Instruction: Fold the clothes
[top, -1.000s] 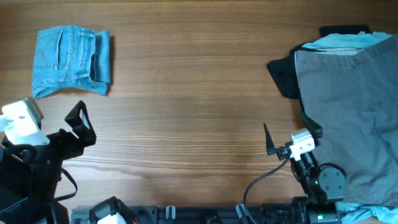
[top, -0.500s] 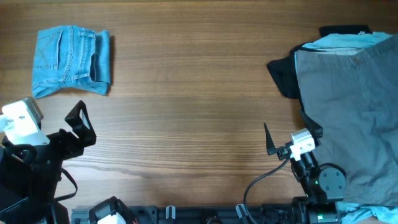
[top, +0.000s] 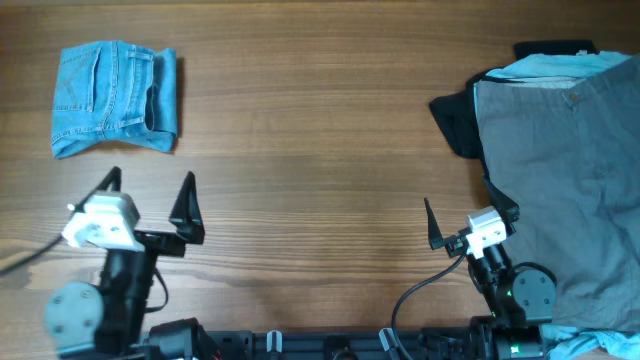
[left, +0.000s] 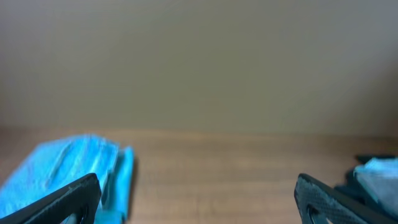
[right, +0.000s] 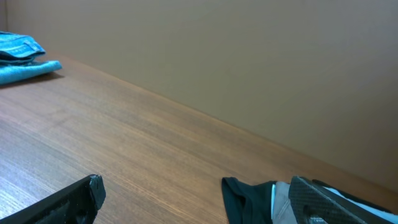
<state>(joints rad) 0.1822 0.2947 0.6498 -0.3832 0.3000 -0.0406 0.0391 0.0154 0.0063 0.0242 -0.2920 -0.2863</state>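
The light blue jeans (top: 113, 97) lie folded into a compact bundle at the far left of the table, a back pocket showing on top. They also show in the left wrist view (left: 62, 168) and far off in the right wrist view (right: 22, 59). My left gripper (top: 148, 195) is open and empty at the front left, just in front of the jeans and apart from them. My right gripper (top: 470, 215) is open and empty at the front right, next to the pile of other garments.
A pile at the right holds grey trousers with a button (top: 570, 180), a small black garment (top: 455, 125) at its left edge, and light blue cloth (top: 560, 66) at the back. The wooden table (top: 320, 170) spans the view.
My left arm has swung from the front left corner to the right and forward; its gripper now points toward the jeans. The right arm and the garments have not moved.
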